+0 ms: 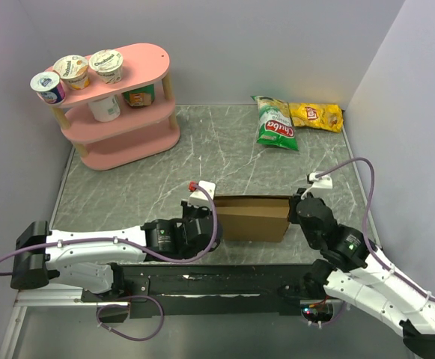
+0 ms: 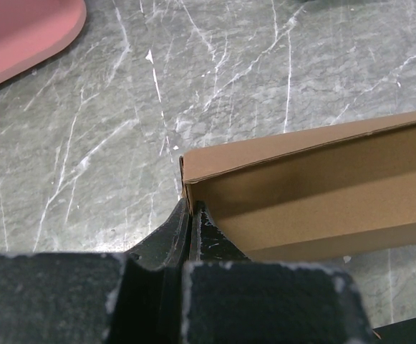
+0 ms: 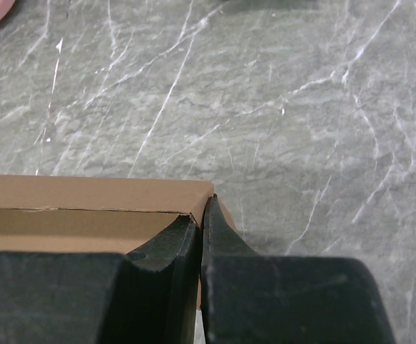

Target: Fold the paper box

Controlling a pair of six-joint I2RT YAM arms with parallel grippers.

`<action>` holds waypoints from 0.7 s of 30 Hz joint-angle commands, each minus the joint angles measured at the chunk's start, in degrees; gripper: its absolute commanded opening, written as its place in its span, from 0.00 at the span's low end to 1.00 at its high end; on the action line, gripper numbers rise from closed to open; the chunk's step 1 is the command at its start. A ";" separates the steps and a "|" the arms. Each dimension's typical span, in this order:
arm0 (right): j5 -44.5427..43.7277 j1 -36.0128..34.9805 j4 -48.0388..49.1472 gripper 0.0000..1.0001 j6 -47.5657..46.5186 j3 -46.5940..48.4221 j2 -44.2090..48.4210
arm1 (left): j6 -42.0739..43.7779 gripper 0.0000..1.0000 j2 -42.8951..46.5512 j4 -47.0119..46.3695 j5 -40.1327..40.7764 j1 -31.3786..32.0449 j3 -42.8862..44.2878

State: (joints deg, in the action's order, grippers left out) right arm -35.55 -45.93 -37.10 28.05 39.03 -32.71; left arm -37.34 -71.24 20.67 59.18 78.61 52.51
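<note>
The paper box (image 1: 251, 217) is plain brown cardboard, standing folded up as a shallow open tray near the table's front edge. My left gripper (image 1: 211, 217) is shut on its left side wall; in the left wrist view the paper box (image 2: 315, 193) has that wall's edge pinched at my left gripper (image 2: 191, 210), one finger inside and one outside. My right gripper (image 1: 296, 213) is shut on the right side wall. In the right wrist view the paper box (image 3: 86, 204) has its right corner clamped in my right gripper (image 3: 202, 211).
A pink three-tier shelf (image 1: 120, 123) with several yogurt cups stands at the back left. A green chip bag (image 1: 275, 123) and a yellow chip bag (image 1: 316, 116) lie at the back right. Walls close in the left, back and right sides.
</note>
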 commanded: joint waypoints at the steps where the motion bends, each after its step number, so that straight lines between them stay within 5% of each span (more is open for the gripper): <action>1: 6.46 -6.35 -2.00 0.02 8.33 -3.43 0.01 | -2.65 0.01 -2.85 3.06 -15.94 -0.56 -3.11; 5: 4.97 -9.70 -5.33 0.11 10.96 -2.91 -0.07 | -2.82 0.01 -3.02 3.42 -15.76 -0.91 -3.20; 8: 5.23 -10.67 -8.50 0.44 12.37 -0.89 0.54 | -2.65 0.01 -3.46 4.20 -15.15 -0.91 -3.29; 9: 5.23 -10.76 -9.56 0.62 12.64 0.60 0.80 | -2.73 0.01 -3.64 4.73 -14.80 -1.00 -3.21; 12: 5.67 -10.84 -12.54 0.78 12.20 4.02 3.17 | -2.82 0.01 -3.82 5.96 -13.92 -1.00 -3.38; 21: 12.00 -10.76 -21.59 0.91 6.58 12.73 6.69 | -2.74 0.01 -2.85 6.40 -12.95 -1.26 -4.00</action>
State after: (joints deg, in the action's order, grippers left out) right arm -27.27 -56.29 -51.81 36.36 46.39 -26.81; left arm -38.44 -71.33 19.81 57.67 77.28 52.21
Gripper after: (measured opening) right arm 0.884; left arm 0.024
